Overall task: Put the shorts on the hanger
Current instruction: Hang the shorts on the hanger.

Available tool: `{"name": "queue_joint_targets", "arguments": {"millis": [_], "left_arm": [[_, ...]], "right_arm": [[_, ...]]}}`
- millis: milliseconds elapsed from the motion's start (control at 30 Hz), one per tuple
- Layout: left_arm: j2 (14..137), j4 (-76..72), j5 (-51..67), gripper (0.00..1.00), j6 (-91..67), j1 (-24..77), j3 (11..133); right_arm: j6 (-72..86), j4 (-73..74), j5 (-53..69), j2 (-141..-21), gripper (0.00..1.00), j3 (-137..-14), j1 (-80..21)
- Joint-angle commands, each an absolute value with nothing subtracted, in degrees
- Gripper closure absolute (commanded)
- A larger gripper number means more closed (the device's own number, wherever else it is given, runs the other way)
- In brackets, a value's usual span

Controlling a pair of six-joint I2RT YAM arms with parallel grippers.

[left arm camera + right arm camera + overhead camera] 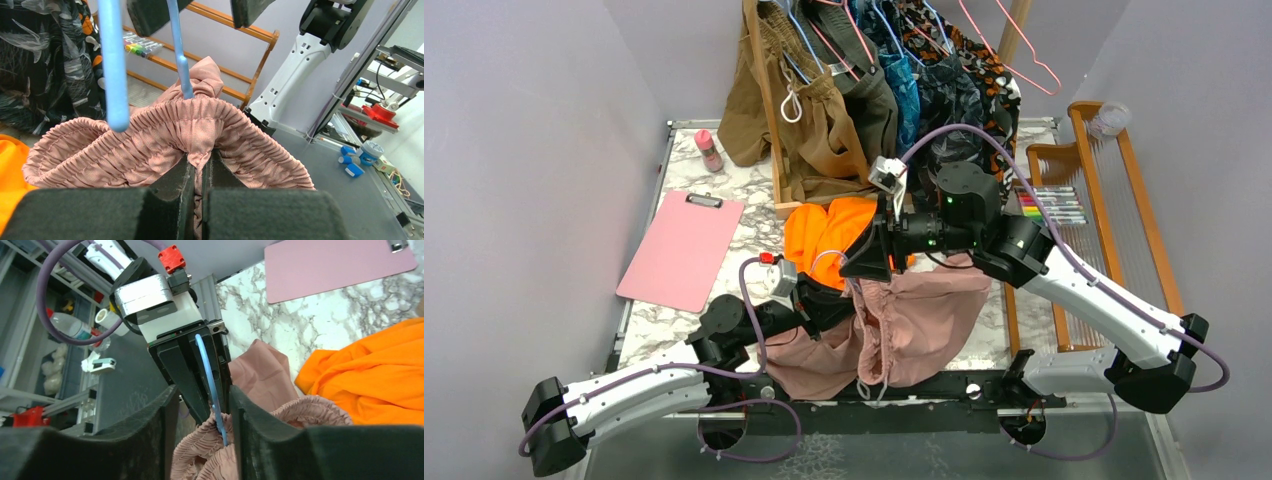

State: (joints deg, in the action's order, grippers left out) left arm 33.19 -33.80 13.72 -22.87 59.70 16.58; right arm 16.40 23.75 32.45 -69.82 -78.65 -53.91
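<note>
In the left gripper, the shorts (waistband); hanger touching.

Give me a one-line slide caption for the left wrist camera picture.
Left gripper shut on the gathered waistband of the pink shorts, the light blue hanger reaching down to it.

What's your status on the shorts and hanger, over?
Left gripper shut on shorts waistband. Right gripper open, hanger wire between its jaws. Orange shorts beside, not blocking.
</note>
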Motion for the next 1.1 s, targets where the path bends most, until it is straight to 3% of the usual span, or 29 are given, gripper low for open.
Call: {"name": "queue_joint_targets", "arguments": {"millis": [0,100,200,233,567,1067], "left_arm": [[32.2,-37.9,16.3,1.00,-24.1,59.8,17.8],[32.3,-37.7,15.9,1.00,-24.2,59.7,17.8],[32.2,-37.7,15.0,1.00,-24.2,59.8,17.4],[31.9,-37.5,14.4,1.00,-24.3,59.8,17.2],[24.6,-29.5,10.4,0.81,-24.7,59.8,15.0],[19.6,-15.9,5.1,0.45,-20.9,59.8,20.1]], "right_arm": [[15.8,20.0,37.0,-68.8,0.62,-76.7,-54.0],[16.1,19.3,37.6,-69.0,0.74,-75.8,-54.1],[16.2,19.3,35.7,-68.8,0.97,-75.5,-54.0],[16.2,19.4,34.5,-68.5,0.99,-75.4,-54.0],[17.7,14.3,24.7,-59.7,0.99,-70.2,-54.0],[19.1,12.1,21.9,-55.5,0.99,-65.9,-54.1]]}}
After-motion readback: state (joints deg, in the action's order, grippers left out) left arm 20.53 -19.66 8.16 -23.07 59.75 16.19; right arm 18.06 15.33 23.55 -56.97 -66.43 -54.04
